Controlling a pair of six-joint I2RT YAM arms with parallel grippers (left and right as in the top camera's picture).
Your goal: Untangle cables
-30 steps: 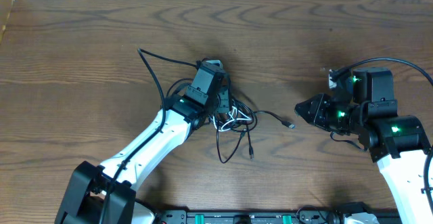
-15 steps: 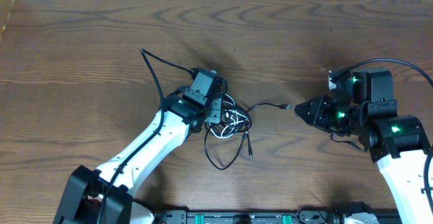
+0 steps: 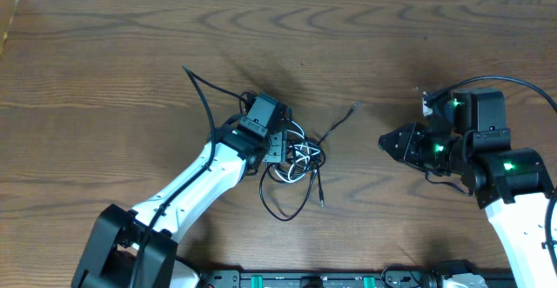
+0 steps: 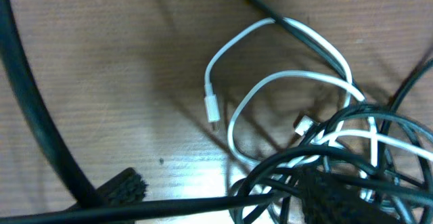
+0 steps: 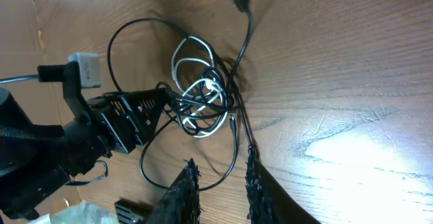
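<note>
**Left gripper** [image 3: 277,144]: the fingers are spread wide and pinch nothing. It sits on the left edge of the tangle [image 3: 302,155] of thin black and white cables. In the left wrist view, several black strands lie looped over one finger [image 4: 331,197], and a single black strand crosses the gap towards the other.

**Right gripper** [image 3: 384,140]: the fingers are slightly parted, bare wood shows between them, and it holds nothing. It points left towards the tangle and is well apart from it.

**Cables:** the tangle lies on the wooden table [image 3: 104,44], near the centre. The white cable [image 4: 270,80] forms two loops, and its white plug [image 4: 212,110] lies free on the wood. One black cable [image 3: 335,130] slants up and to the right out of the tangle and ends in a black plug [image 3: 354,107]. A black loop [image 3: 283,210] trails towards the near edge.

**Change:** half a second earlier, the black plug lay just in front of the right gripper's tip with its strand stretched level. It now rests farther up the table, clear of that gripper. Over the full second, the left gripper has shifted towards the near edge, while the right gripper has kept its place.
</note>
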